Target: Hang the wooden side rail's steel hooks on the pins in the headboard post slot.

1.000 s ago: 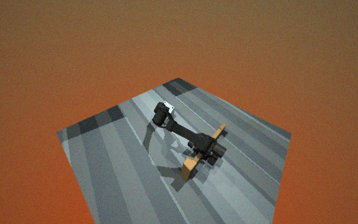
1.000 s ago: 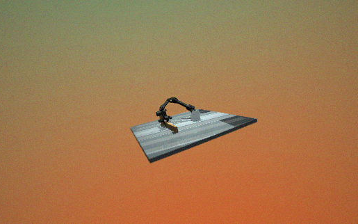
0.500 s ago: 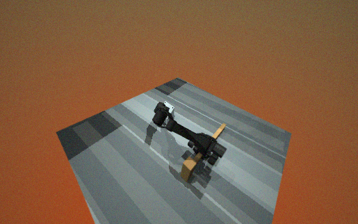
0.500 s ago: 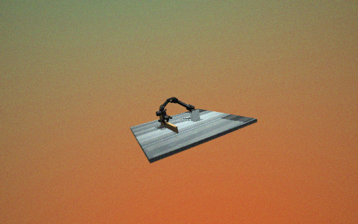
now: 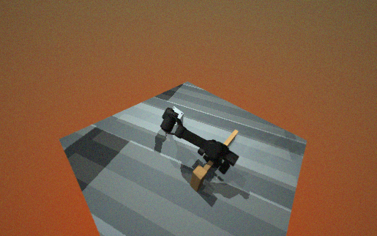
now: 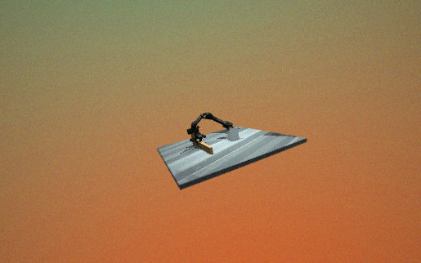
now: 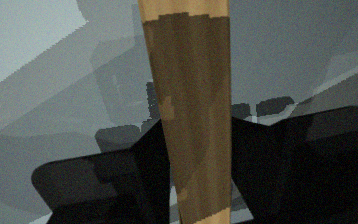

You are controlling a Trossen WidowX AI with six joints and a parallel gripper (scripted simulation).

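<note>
The wooden side rail (image 5: 231,137) (image 6: 206,148) (image 7: 195,90) stands on edge, its far end low at the table. Its near end meets or almost meets the headboard post (image 5: 197,182), which stands upright in the top view. My gripper (image 5: 212,163) (image 6: 197,141) (image 7: 185,120) is shut on the rail at about its middle, with one finger on each side in the wrist view. The hooks, the slot and the pins are hidden or too small to make out, so I cannot tell whether the hooks sit on the pins.
The arm's base (image 5: 168,122) stands by a pale grey block (image 5: 177,111) (image 6: 233,134). The arm reaches from there over the rail. Shadows and uneven grey stripes cross the table (image 5: 140,176) (image 6: 189,169), and its edges drop off all round.
</note>
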